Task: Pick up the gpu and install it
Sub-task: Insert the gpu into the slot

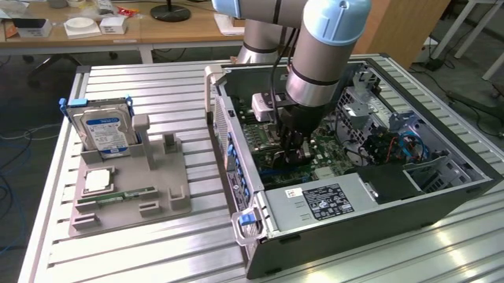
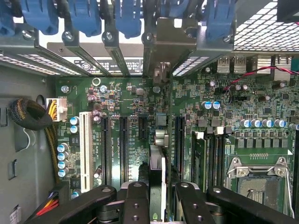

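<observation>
The gpu (image 2: 156, 140) stands on edge between the gripper (image 2: 156, 205) fingers, seen edge-on in the wrist view as a thin card over the green motherboard (image 2: 261, 116). Its long axis runs along the black expansion slots (image 2: 124, 149), with its silvery bracket end (image 2: 163, 70) pointing toward the case's rear wall and the blue slot clips (image 2: 126, 18). The fingers (image 2: 135, 205) are closed on the card from both flat sides. In the exterior view the gripper (image 1: 293, 154) reaches down inside the open computer case (image 1: 378, 218), which lies on the worktop (image 1: 134, 247) toward the exterior view's right. Near the worktop's opposite edge, a grey holder (image 1: 134, 183) carries 1 hard drive (image 1: 105, 131) upright and 1 RAM stick (image 1: 118, 196) lying flat.
</observation>
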